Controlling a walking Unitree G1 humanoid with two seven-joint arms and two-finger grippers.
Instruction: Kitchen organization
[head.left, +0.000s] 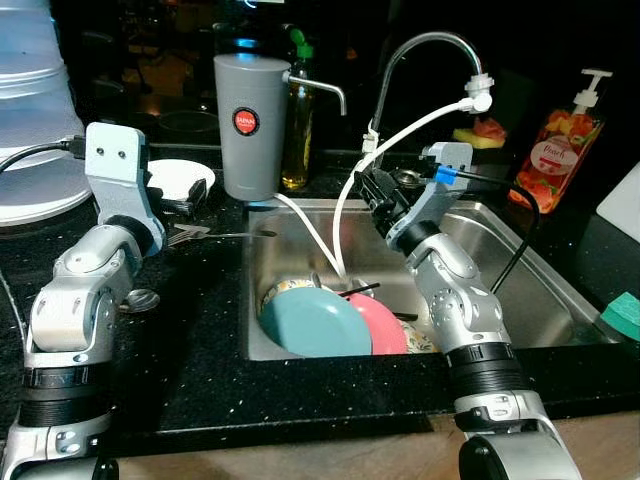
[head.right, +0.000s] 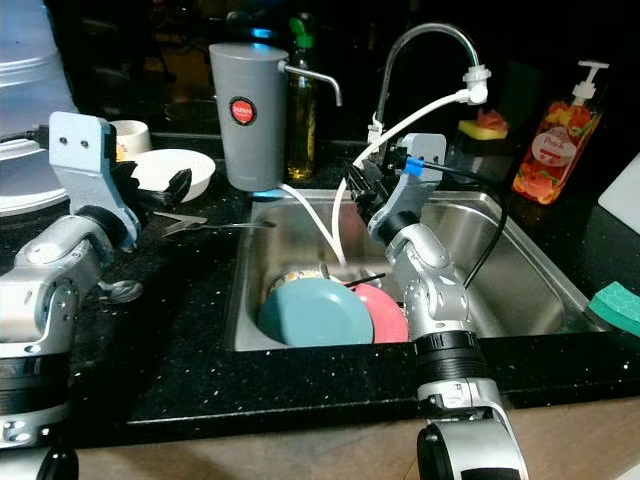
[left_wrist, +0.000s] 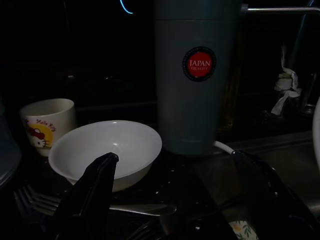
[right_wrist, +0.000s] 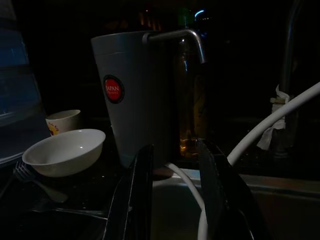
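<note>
Stainless sink set in a black speckled counter. At its near left lie a teal plate and, touching it on the right, a pink plate; a patterned dish rim shows behind the teal plate.

A grey filter with a red round label stands at the sink's far left corner, a side spout at its top. A white hose runs from the faucet tip down into the sink; a second hose leads from the filter's base into the basin. An oil bottle stands just behind the filter.

Left of the filter sits a white bowl, with a cartoon-printed cup beyond it. A fork lies on the counter near the bowl, its handle reaching toward the sink edge; a spoon lies nearer, beside the left arm.

Left gripper: over the counter just near the bowl, fingers spread wide, holding nothing. Right gripper: raised over the sink's far side beside the hose, pointing toward the filter, fingers parted with a narrow gap, empty.

At far right, a pump bottle with fruit print stands on the counter; a sponge rests behind the faucet, and a green scrubber lies at the sink's near right edge.
</note>
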